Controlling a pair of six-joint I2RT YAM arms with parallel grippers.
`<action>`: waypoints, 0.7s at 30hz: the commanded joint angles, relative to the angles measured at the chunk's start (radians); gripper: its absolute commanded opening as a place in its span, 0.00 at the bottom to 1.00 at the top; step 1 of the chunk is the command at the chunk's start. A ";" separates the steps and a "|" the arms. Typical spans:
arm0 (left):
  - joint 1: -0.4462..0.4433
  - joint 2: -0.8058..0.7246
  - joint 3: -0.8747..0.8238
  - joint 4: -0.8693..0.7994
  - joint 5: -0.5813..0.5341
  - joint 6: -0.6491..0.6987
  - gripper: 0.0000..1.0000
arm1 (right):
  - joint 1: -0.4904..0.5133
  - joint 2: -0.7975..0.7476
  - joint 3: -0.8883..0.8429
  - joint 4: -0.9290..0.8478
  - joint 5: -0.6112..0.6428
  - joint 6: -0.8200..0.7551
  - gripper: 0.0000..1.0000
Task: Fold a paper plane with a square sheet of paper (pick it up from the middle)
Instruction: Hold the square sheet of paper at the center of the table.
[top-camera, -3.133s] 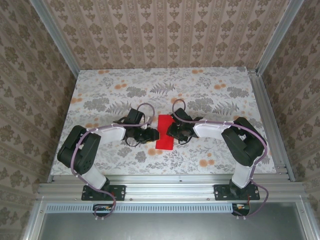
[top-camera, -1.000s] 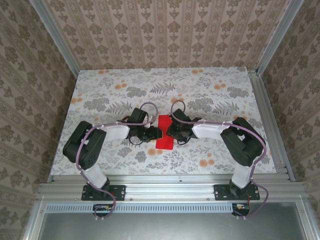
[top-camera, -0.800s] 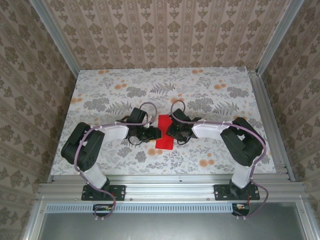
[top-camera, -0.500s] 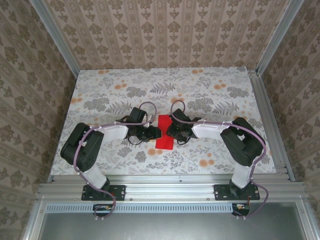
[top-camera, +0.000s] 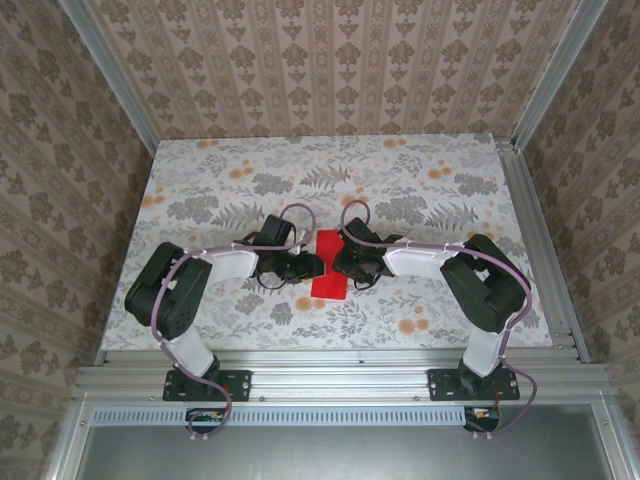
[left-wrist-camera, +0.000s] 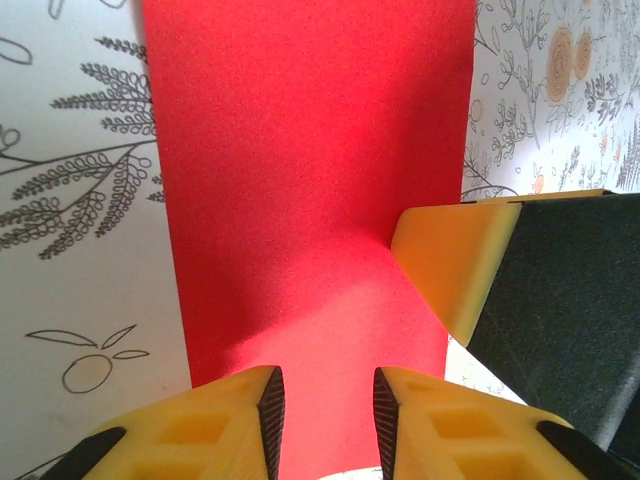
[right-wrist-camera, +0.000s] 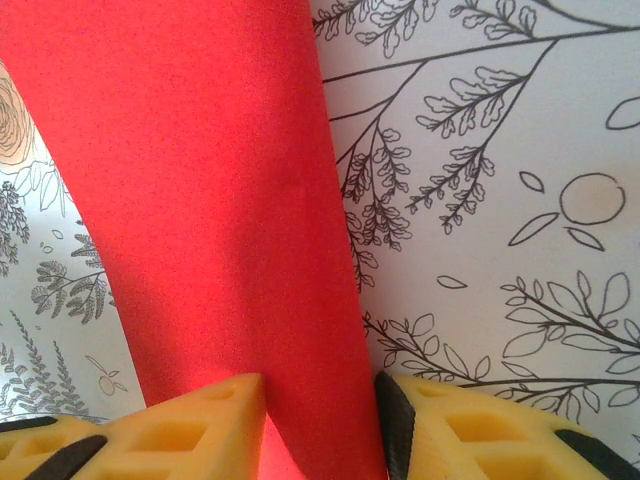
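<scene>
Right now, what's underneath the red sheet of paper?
The floral-print tabletop shows all around the red sheet of paper, which lies on it. The patch directly beneath is covered, so nothing there can be checked.

Item: sheet of paper (top-camera: 329, 264); bright red, matte, unmarked
Shape: narrow oblong, longer than wide; edges straight
Pose: lying on the table (top-camera: 450, 190); long axis running near to far, slightly slanted
Place: mid-table, nearer the front edge

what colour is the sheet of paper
The sheet of paper is plain bright red, clearest in the left wrist view.
</scene>
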 joint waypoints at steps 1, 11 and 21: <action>0.003 0.027 -0.014 0.006 0.028 0.007 0.25 | 0.016 0.085 -0.020 -0.002 0.023 0.029 0.39; 0.029 0.052 -0.020 -0.014 0.029 0.031 0.17 | 0.016 0.089 -0.022 -0.001 0.021 0.026 0.39; 0.039 0.093 -0.011 -0.075 0.002 0.092 0.15 | 0.016 0.085 -0.019 -0.003 0.021 0.019 0.39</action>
